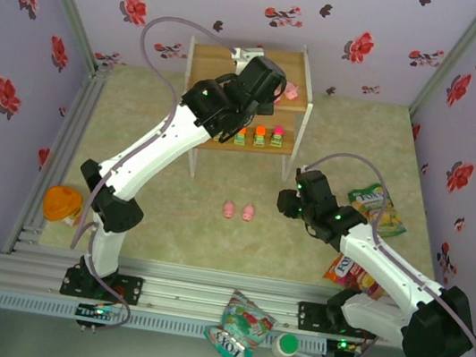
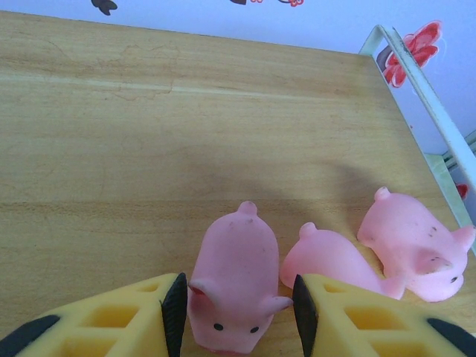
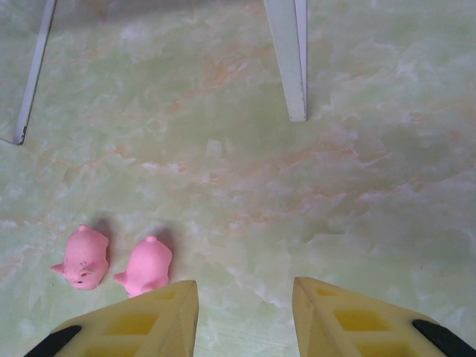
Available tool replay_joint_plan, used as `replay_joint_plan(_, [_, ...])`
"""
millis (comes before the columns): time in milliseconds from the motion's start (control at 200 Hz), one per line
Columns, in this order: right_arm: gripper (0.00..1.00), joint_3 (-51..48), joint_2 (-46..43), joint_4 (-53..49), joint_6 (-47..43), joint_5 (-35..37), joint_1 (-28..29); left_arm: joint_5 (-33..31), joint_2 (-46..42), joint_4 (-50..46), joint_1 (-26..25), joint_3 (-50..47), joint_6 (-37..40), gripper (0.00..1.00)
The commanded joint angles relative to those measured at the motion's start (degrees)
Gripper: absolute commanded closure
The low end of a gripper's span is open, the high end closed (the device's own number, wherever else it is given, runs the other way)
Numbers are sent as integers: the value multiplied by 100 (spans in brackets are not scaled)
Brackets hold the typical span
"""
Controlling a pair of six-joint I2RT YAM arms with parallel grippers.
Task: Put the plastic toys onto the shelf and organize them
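Pig figures, two of them, are seen nearest: one (image 3: 83, 257) and another (image 3: 147, 265) lie side by side on the pale green mat (image 1: 345, 132), in the open ground between the arms and well short of the shelf legs. The right gripper (image 3: 245, 286) is held low over the mat just to the right of this pair. Its yellow fingers (image 3: 152, 320) are set partly apart, only bare mat is seen between them, and nothing is held.

Farther on, the shelf (image 1: 205, 56) stands on thin white legs. On its nearer wooden board a row of at least four blocky toys is seen, the leftmost partly hidden, with orange or pink tops on green bases, upright and just beside one another.

On the farther board, the left gripper (image 2: 238, 290) is lowered over an upright pig (image 2: 236, 260) that rests on the wood with its snout towards the wrist camera. The black pads (image 2: 176, 312) are placed at the pig's two sides, at or just off its ears; whether it is gripped cannot be told. Two more pigs, one (image 2: 331, 256) and another (image 2: 413, 242), lie tilted just to its right, close together near the board's end rail.
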Motion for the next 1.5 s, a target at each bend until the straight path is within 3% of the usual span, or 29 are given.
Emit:
replay_joint_plan(0, [61,-80,-41,29,49,-51,-37,18,-57,76,-38,181,186,54])
replay_joint_plan(1200, [61,10,-59,-67,42,-167,-34,-157,-825,392,-208,-582,228,53])
replay_joint_plan(1495, [61,-48,-94,-97,225,-70,214,-324,-1450,686,-451,-1682,313,53])
